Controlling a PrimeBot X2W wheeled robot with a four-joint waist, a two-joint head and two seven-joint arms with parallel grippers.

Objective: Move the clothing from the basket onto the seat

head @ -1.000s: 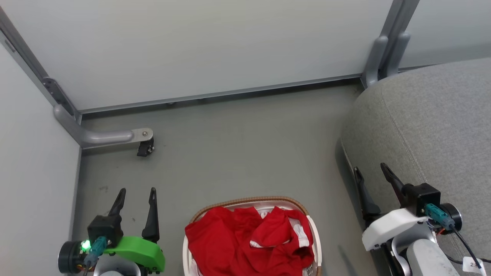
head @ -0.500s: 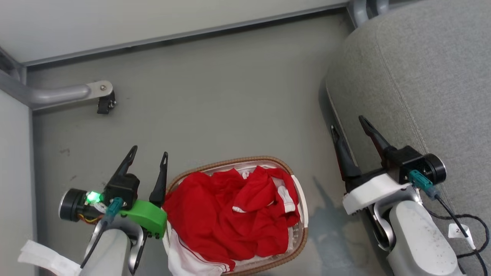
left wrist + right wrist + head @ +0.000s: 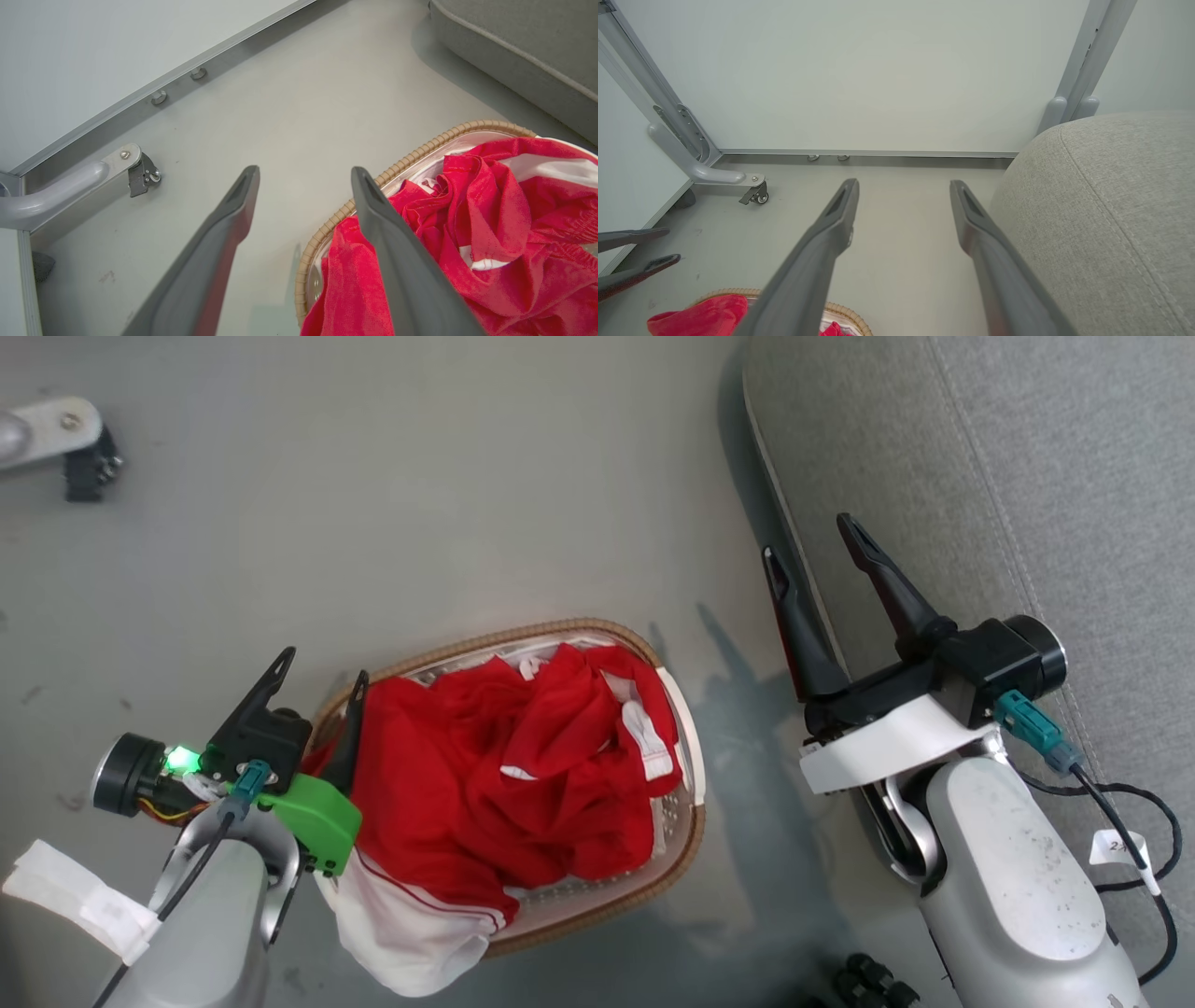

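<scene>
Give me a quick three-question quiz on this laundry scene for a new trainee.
1. True or false: the red clothing is piled in the basket.
2. Fill in: the right gripper, at the edge of the seat, has its jaws ____.
3. The left gripper is nearest to: A the basket; B the seat; C the right gripper.
Key: 1 true; 2 open; 3 A.

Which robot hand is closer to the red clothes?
The left hand, with the green part, right at the basket edge. The right hand is by the grey sofa.
</scene>
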